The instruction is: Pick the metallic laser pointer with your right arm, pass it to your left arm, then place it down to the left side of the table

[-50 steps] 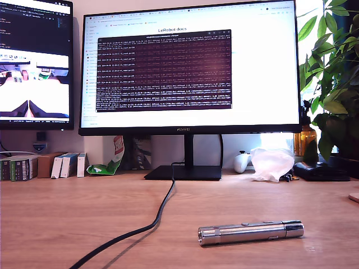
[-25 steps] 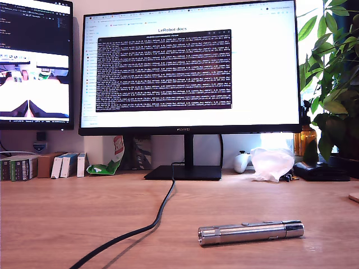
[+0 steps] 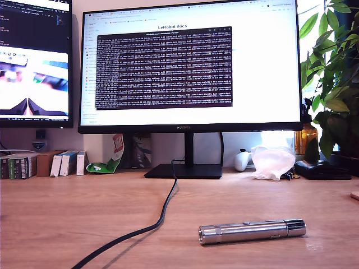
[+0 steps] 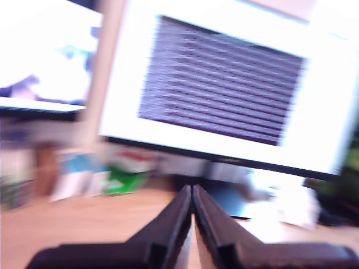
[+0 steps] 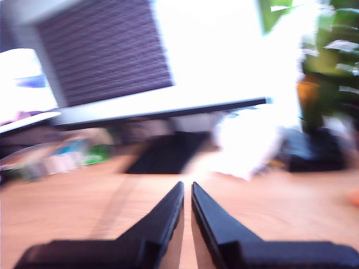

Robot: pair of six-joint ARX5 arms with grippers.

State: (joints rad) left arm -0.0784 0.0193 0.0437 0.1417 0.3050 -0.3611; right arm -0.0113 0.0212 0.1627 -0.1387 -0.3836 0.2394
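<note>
My first gripper [image 4: 192, 193] was seen only in the first wrist view, which was blurred. Its jaws stood closed tip to tip with nothing between them. Ahead of the tips lay the table [image 4: 67, 224], and beyond that a large monitor [image 4: 224, 84] with a dark text window.

My second gripper [image 5: 187, 190] was likewise seen only in its own blurred wrist view. Its jaws stood nearly together, a thin gap between the tips, and held nothing. Ahead of it were the monitor's black base [image 5: 165, 151], a pale crumpled bag [image 5: 247, 145] and a potted plant [image 5: 331, 61].

Neither arm appeared in the exterior view, so neither gripper's place relative to the task object could be fixed.

The metallic laser pointer [image 3: 252, 231] lay flat on the table [image 3: 67, 218] toward the exterior view's right, near the front edge, free of any gripper. It did not appear in either wrist view. A black cable [image 3: 147, 227] ran from the monitor base [image 3: 184, 171] across the table, passing near the pointer's end but apart from it.
</note>
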